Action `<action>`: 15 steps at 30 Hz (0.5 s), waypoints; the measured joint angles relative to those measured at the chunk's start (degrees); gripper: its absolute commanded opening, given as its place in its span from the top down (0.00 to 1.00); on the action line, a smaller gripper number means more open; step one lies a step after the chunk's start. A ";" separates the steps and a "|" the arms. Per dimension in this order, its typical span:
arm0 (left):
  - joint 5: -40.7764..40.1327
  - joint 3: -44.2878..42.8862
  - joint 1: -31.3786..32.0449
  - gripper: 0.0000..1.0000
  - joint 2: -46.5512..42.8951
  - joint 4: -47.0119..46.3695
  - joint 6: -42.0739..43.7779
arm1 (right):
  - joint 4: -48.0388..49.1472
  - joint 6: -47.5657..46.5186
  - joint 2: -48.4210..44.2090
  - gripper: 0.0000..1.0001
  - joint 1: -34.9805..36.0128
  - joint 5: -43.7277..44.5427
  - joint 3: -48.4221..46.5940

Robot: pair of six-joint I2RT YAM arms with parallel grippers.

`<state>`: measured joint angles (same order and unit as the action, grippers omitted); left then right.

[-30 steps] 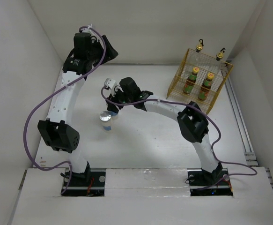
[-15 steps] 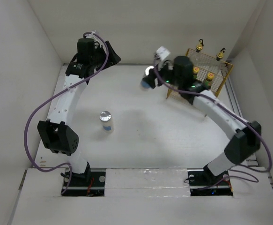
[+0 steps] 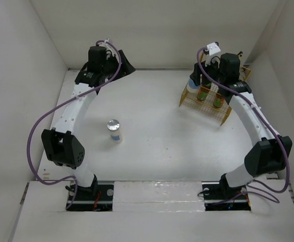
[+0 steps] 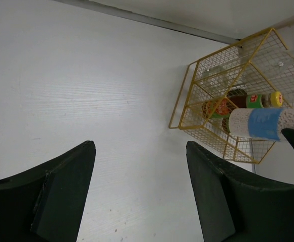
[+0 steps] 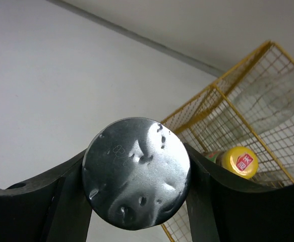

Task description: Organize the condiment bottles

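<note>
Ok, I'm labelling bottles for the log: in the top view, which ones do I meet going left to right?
Standing white bottle → held white bottle → left dark bottle → right dark bottle.

One white bottle (image 3: 114, 130), silver lid, stands upright on the table (image 3: 152, 141), well apart from the rest. The second white bottle (image 3: 193, 84), blue label, is clamped in the right gripper (image 5: 136, 174) at the left edge of the rack (image 3: 225, 115); two dark bottles (image 3: 204, 93) with red-green labels stand inside it
</note>
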<state>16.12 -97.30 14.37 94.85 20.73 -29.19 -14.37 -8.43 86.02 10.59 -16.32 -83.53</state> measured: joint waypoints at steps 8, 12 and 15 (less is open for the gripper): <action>-9.07 0.31 6.45 0.30 -1.16 4.33 5.51 | -1.77 -0.33 4.15 0.72 -3.15 -0.02 0.00; -14.93 -4.28 15.85 0.30 -0.52 5.97 9.77 | -0.61 0.09 4.15 0.72 -3.50 -0.11 0.68; -16.55 -6.25 19.34 0.30 -0.61 6.12 11.50 | 0.57 0.46 4.44 0.72 -3.50 -0.07 1.90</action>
<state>-0.43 -103.55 33.71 94.24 26.85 -17.69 -13.80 -7.97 90.45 7.09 -16.38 -81.62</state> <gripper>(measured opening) 0.698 0.664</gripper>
